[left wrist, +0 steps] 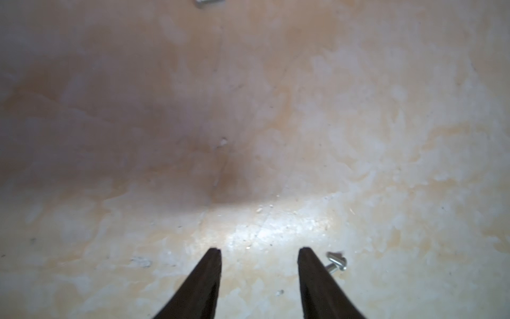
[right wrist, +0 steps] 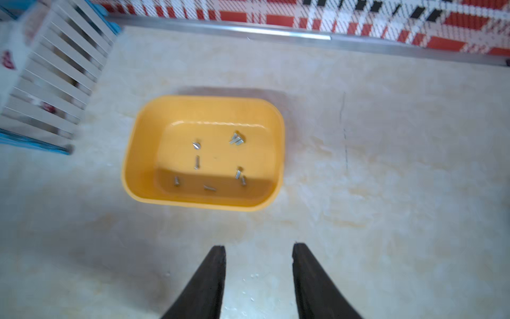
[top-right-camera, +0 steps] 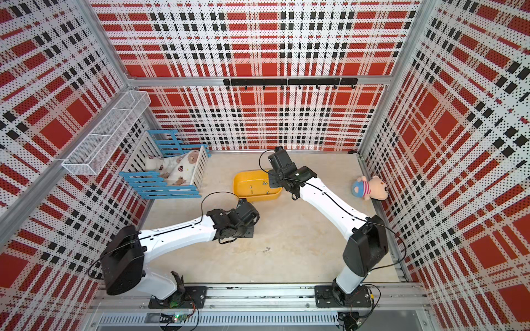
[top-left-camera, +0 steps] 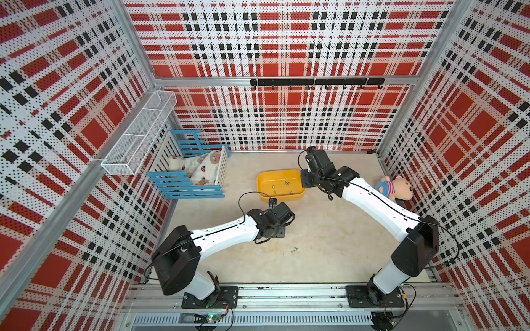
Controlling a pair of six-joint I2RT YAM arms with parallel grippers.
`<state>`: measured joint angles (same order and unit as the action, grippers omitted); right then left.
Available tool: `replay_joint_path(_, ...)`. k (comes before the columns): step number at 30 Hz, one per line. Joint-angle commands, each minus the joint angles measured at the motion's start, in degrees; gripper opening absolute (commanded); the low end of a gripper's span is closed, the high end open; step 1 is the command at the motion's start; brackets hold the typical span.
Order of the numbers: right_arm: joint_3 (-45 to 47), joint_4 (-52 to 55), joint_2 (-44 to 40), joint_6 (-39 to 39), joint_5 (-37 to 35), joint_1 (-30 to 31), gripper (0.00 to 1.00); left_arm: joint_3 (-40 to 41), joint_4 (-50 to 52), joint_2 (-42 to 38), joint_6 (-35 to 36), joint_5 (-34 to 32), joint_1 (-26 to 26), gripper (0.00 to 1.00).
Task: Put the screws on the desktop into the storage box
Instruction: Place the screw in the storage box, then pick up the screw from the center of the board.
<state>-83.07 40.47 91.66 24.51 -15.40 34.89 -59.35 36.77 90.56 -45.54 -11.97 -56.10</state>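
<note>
The yellow storage box point(top-left-camera: 286, 198) point(top-right-camera: 258, 197) point(right wrist: 143, 143) stands mid-desktop point(top-left-camera: 329, 229) with several screws point(right wrist: 236, 139) point(top-left-camera: 286, 182) lying inside. Two small screws point(top-left-camera: 294, 250) point(top-right-camera: 267, 249) lie together on the bare desktop nearer the front. My left gripper point(left wrist: 259, 250) is open just above the desktop, empty, with one screw point(left wrist: 337, 262) lying outside one finger, close to its tip. My right gripper point(right wrist: 259, 245) is open and empty over bare desktop beside the box. In both top views its wrist overhangs the box's right end. Both grippers' fingers are hidden in the top views.
A blue-and-white slatted crate point(top-left-camera: 189, 189) holding soft toys stands at the back left, under a white wire basket point(top-left-camera: 137, 134) on the wall. A plush bear point(top-left-camera: 397, 187) lies against the right wall. A black hook rail point(top-left-camera: 315, 82) runs along the back wall.
</note>
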Motion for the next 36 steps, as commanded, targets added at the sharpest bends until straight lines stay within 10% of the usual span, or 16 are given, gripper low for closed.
replay_joint_path(1,4.9,0.9,-5.7,1.2,-2.9,-1.4,0.46,-3.8,-2.2,3.8,0.0,2.0,-3.3,0.53)
replay_joint_path(16,14.0,5.3,-20.1,-1.2,-2.2,-13.5,0.48,-10.4,1.6,13.4,-1.4,3.2,-8.3,0.54)
replay_joint_path(36,15.3,5.2,-20.6,-1.0,-1.0,-14.2,0.48,-11.5,4.1,17.5,-1.5,2.7,-9.6,0.5)
